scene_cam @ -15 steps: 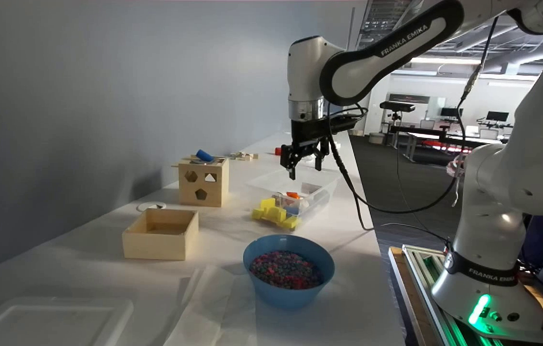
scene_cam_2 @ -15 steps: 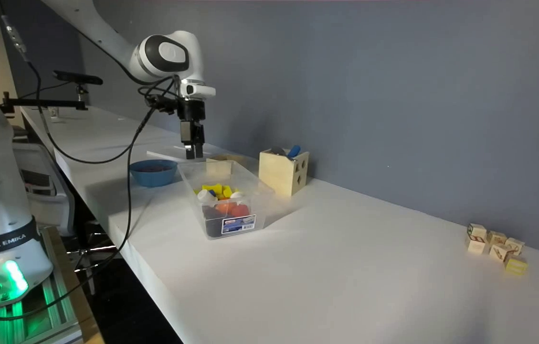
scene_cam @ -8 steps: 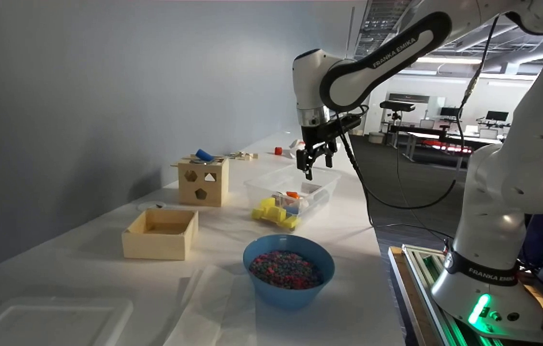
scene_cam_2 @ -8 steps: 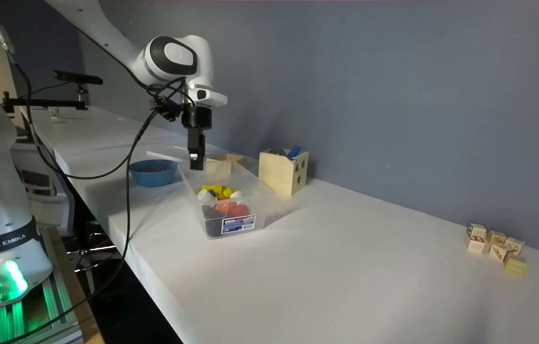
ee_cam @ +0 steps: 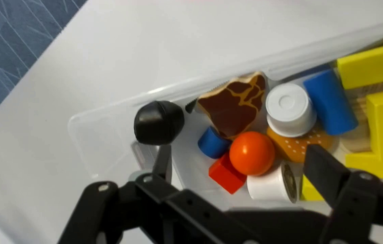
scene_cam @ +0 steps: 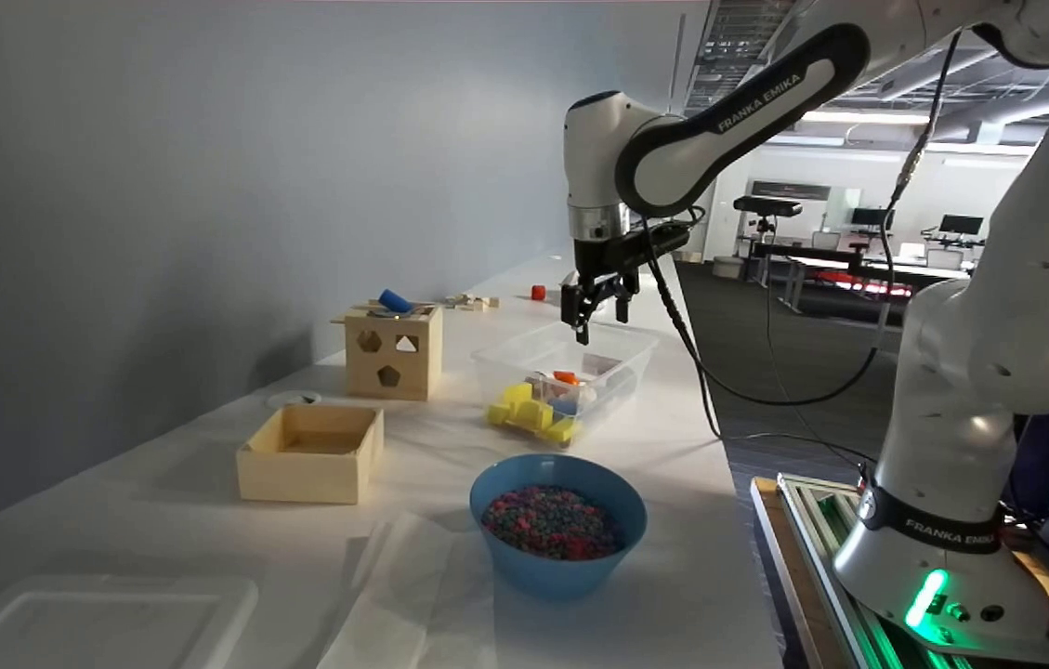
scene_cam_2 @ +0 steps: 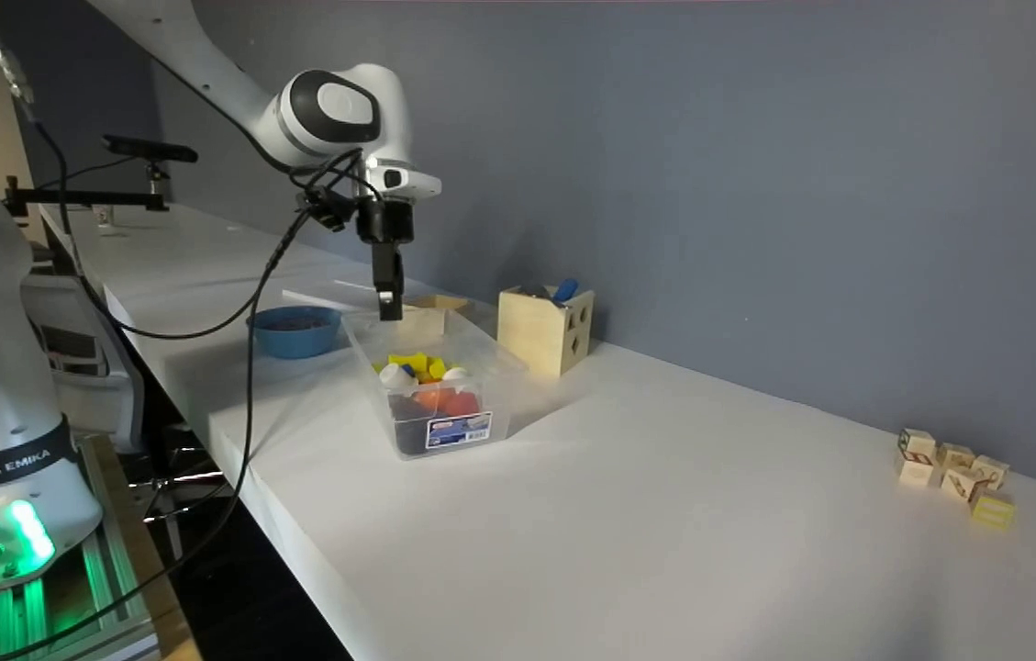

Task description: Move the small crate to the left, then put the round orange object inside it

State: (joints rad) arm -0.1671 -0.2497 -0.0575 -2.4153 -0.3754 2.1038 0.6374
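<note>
In an exterior view, a pale lid (scene_cam: 97, 624) lies at the far left on the white table (scene_cam: 691, 520). Next comes the small wooden crate (scene_cam: 299, 475), open side up, standing near a wooden cube (scene_cam: 417, 373) with cut-out holes and a blue block (scene_cam: 395, 301) lying on top. A white sheet (scene_cam: 413, 595) lies between the lid and a blue bowl (scene_cam: 550, 574) full of small red and dark bits (scene_cam: 557, 522). Behind the bowl stands a clear plastic bin (scene_cam: 619, 388) with yellow blocks (scene_cam: 535, 415) inside; in the wrist view, the orange ball (ee_cam: 252, 153) lies in that bin, just beside a red block (ee_cam: 226, 175). The gripper (scene_cam: 601, 326) hangs over the bin, its jaws spread wide and holding nothing.
</note>
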